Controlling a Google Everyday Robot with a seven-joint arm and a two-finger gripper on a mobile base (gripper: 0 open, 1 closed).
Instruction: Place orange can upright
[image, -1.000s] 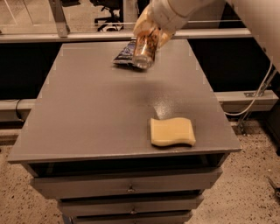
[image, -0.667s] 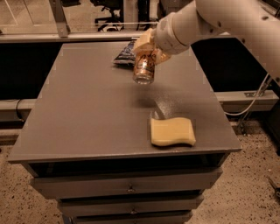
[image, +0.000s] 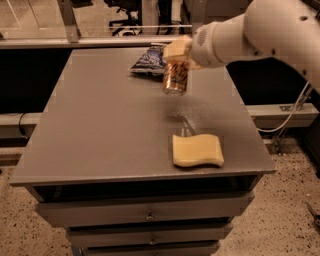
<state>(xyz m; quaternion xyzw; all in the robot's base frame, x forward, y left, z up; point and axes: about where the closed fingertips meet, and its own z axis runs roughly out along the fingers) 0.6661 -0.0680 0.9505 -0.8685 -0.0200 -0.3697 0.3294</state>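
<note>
Now | arm (image: 260, 30) extended over table (image: 100, 125) | fingers (image: 178, 49) grasping orange can (image: 175, 80) from above, midair

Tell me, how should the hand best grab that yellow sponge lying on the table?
Probably from straight above, pinching its front and back edges: the sponge lies flat and low, so a sideways approach would scrape the table. The hand is over the table's far part, holding the orange can by its upper end.

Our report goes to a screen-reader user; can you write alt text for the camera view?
The robot's gripper holds the orange can in the air above a grey table. A blue snack bag lies behind it and a yellow sponge near the front edge.
</note>
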